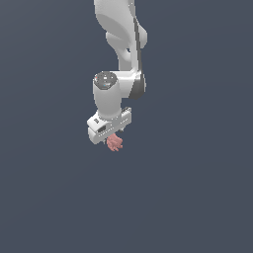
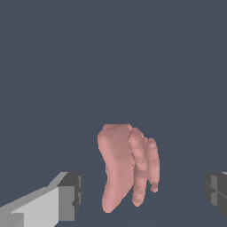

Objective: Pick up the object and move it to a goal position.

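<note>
The object [image 1: 115,143] is a small salmon-pink clump, matte and lumpy. In the wrist view [image 2: 126,166] it reads as one broad lobe with narrower, finger-like ridges pressed along one side, tapering toward one end. It sits in the gap between the two dark finger pads [image 2: 73,195] of the tool [image 2: 144,195], with plain blue-grey showing on both sides of it, so neither pad touches it. The jaws stand wide apart and grip nothing.

In the exterior view the clump peeks out just beneath the tool [image 1: 109,139], slightly toward that view's right (its upper part is covered by the white hand body). The fingertips themselves can just be made out there.

The arm [image 1: 121,54] comes down from the top edge of the exterior view, bends at a rounded joint, and points its wrist straight down, the hand block tilted a little. Its upper links are cut off by the frame.

The worktop [image 1: 197,197] is a uniform dark blue-grey with no visible edge, so whether the clump rests on it cannot be told.
</note>
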{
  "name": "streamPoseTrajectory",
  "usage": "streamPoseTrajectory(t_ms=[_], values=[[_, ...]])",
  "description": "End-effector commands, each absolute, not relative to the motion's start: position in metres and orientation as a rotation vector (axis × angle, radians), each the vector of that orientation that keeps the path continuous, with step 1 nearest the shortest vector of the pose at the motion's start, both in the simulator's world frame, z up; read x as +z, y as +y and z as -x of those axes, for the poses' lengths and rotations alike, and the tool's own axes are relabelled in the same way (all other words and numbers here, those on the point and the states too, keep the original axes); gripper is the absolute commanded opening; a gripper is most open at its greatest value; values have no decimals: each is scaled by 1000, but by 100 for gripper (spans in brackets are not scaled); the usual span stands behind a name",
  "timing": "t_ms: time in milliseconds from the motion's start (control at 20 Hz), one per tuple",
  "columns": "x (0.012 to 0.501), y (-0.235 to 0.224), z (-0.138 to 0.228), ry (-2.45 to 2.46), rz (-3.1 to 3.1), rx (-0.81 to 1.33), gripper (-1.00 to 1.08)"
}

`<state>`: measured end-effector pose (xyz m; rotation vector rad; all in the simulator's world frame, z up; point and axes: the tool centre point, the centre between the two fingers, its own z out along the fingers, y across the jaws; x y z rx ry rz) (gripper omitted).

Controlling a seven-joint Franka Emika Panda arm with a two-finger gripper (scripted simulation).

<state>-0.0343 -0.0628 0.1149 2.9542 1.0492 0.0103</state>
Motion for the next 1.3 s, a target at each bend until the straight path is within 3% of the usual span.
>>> streamPoseTrajectory(t_ms=[0,600,1250], values=[[111,-64,37,1098,-2939,6,100],[103,-66,40,1151,-2923,0,100],[57,-66,41,1157,-2921,0,100]])
